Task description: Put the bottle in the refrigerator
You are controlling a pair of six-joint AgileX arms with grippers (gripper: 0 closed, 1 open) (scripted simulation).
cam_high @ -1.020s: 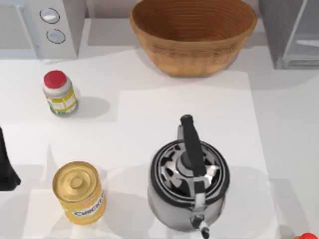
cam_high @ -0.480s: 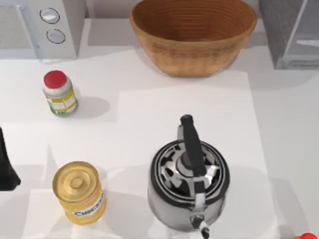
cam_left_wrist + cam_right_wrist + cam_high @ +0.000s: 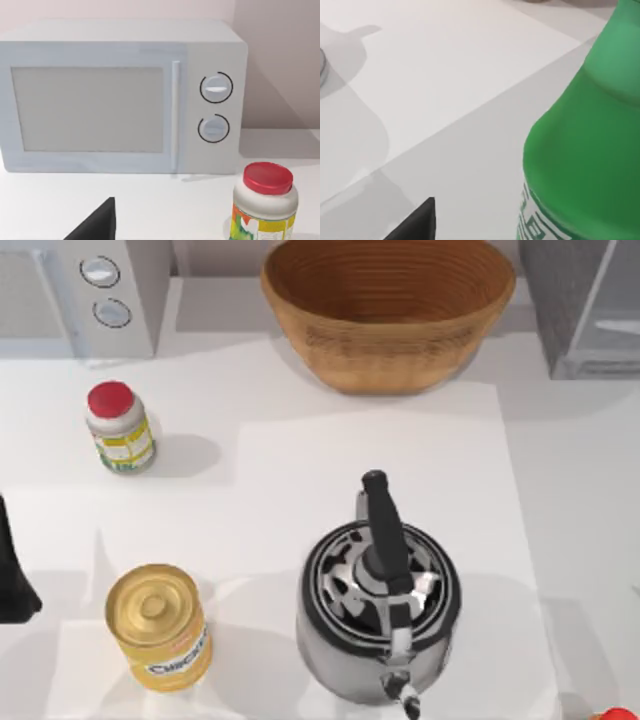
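Nothing on the table point(image 3: 300, 440) has moved since the earlier frames. Close before the right gripper point(image 3: 412, 222) stands the green bottle point(image 3: 585, 150), on the near right edge; whether those fingers are spread or closed I cannot tell. At the far right corner stands the refrigerator point(image 3: 585, 305). Facing the microwave point(image 3: 120, 95), the left gripper point(image 3: 95, 225) has the red-capped jar point(image 3: 264, 202) just ahead; its fingers, likewise, I cannot tell.

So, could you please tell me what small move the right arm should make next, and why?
Probably ease the right gripper toward the green plastic bottle and close on it: the right wrist view shows it close by, ungrasped, while the dark-grey refrigerator waits at the table's far right.
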